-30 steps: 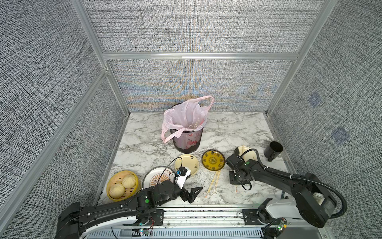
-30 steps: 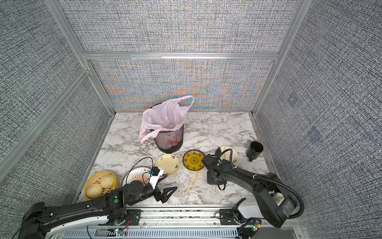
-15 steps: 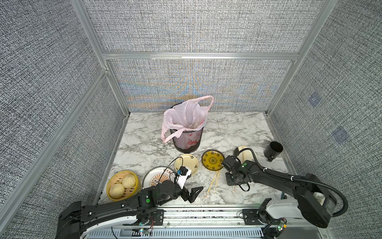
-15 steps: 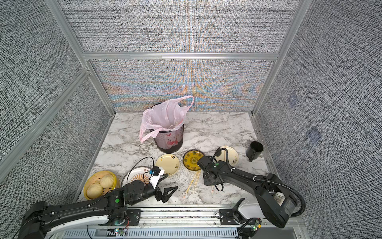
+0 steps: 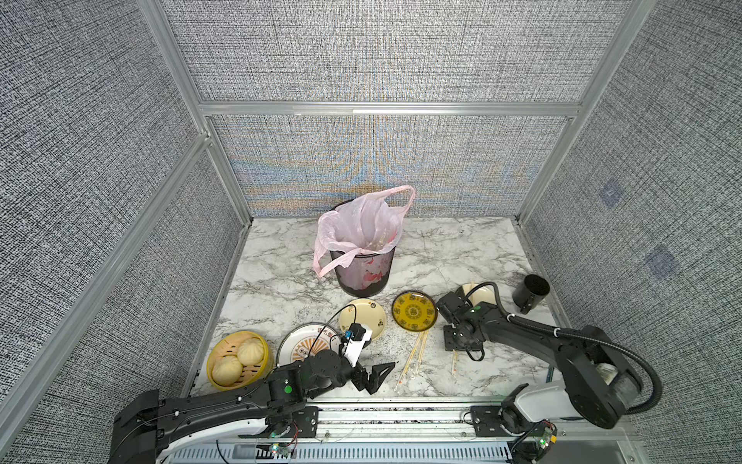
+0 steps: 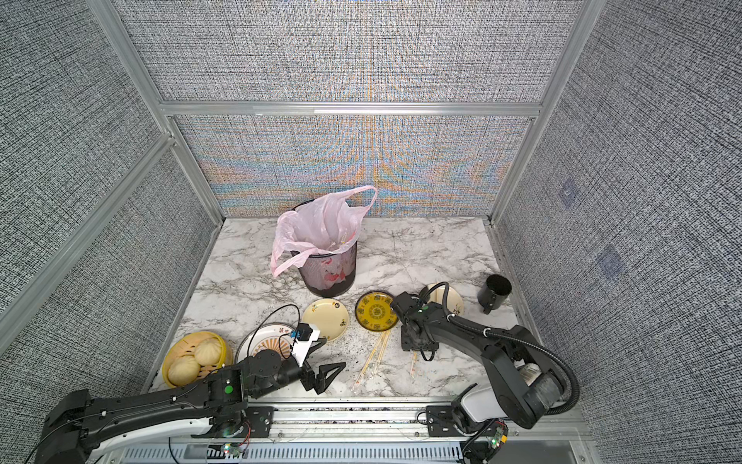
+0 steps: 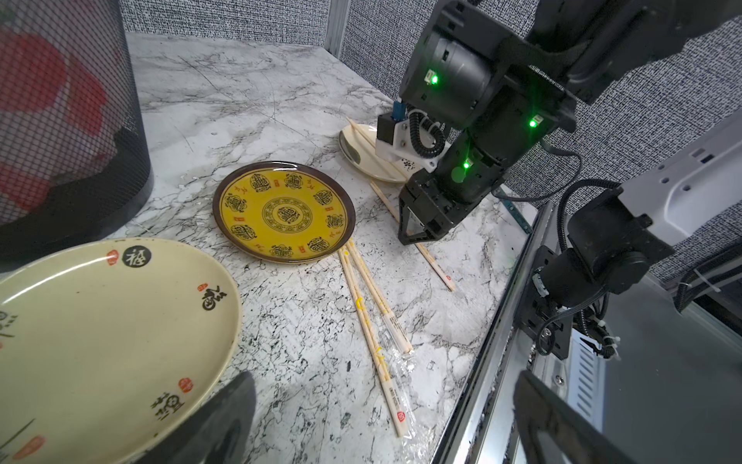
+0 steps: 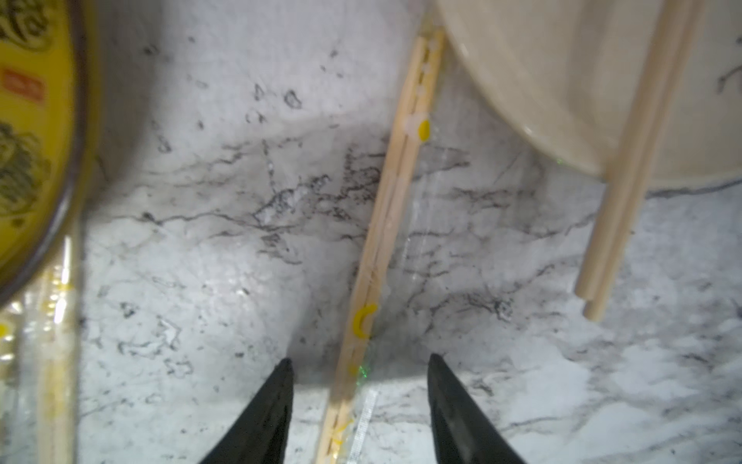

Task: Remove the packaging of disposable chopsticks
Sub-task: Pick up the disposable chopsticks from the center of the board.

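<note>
Pointed down at the marble table (image 5: 461, 257), the right gripper (image 8: 357, 363) stands with its jaws partly apart, astride a pair of chopsticks (image 8: 385, 225) in its clear sleeve (image 8: 419, 128) and clasping nothing. That pair lies on the table between the yellow plate (image 5: 414, 310) and a cream plate (image 8: 542, 80), which bears a bare pair (image 8: 626, 180). Two more sleeved pairs (image 7: 373, 317) lie at the yellow plate's near edge. The left gripper (image 5: 383, 378) hovers beside them, jaws spread wide and empty.
</note>
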Controlling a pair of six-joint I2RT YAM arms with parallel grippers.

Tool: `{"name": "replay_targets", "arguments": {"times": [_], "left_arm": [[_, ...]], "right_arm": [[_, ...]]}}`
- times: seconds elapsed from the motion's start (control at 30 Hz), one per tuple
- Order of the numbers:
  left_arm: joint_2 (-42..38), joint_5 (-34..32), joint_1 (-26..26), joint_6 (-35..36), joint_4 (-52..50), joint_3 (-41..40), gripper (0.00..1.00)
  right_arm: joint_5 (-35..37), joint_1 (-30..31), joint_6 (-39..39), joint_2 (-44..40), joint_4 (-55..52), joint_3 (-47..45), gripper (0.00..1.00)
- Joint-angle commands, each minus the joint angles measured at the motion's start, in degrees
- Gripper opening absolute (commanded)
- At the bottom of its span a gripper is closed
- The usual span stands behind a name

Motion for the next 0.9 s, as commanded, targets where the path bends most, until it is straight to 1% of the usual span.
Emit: {"name": "replay_targets", "arguments": {"times": [0.0,0.03,0.07,0.13,0.3,0.37,0.43,0.5,0.6,0.73,0.87], "left_arm": [[0.52,-0.41,0.01,0.28,1.88,0.39,1.0],[0.68,-0.5,0.01,0.29,2.12,0.32,1.0],[0.82,-0.53,0.03,0.33,2.55,0.09,1.0],[1.14,-0.84,0.09,0.35,3.5,-0.4,1.0],[0.59,-1.05,0.07,0.11,1.24,0.3,1.0],[-0.19,-1.33,0.01,-0.23,0.64,0.21,1.0],[-0.98,-1.5,0.03,-0.33,-0.03,0.12,1.0],[-1.69,-1.81,0.09,-0.46,-0.77,0.08,1.0],[-2.82,-2.16,0.08,-0.53,-1.82,0.21,1.0],[-4.25,-1.68,0.03,-0.5,-2.5,0.21,1.0],[-4.69,-2.76,0.02,-0.21,-2.03,-0.49,1.0]], "right_arm": [[0.15,-0.07,-0.17,1.82,0.64,-0.59,0.42],[0.82,0.02,0.18,1.75,0.07,-0.71,0.37],[0.65,0.01,0.25,1.4,-0.38,-1.01,0.36],[-0.72,-0.35,0.0,-0.22,-0.37,-2.21,0.35],[-7.4,-2.27,-2.44,-3.65,-0.11,-4.58,0.28],[-9.55,-2.18,-3.28,-3.71,-0.14,-4.63,0.26],[-10.73,-2.1,-3.7,-3.64,0.41,-5.23,0.22],[-10.56,-1.38,-3.52,-3.62,0.32,-5.59,0.16],[-8.79,1.14,-2.63,-2.47,-0.57,-4.52,0.11],[-7.52,3.75,-2.13,-0.13,-1.36,-2.51,0.07],[-6.41,5.02,-2.52,-0.07,-1.84,-0.37,0.03]]}}
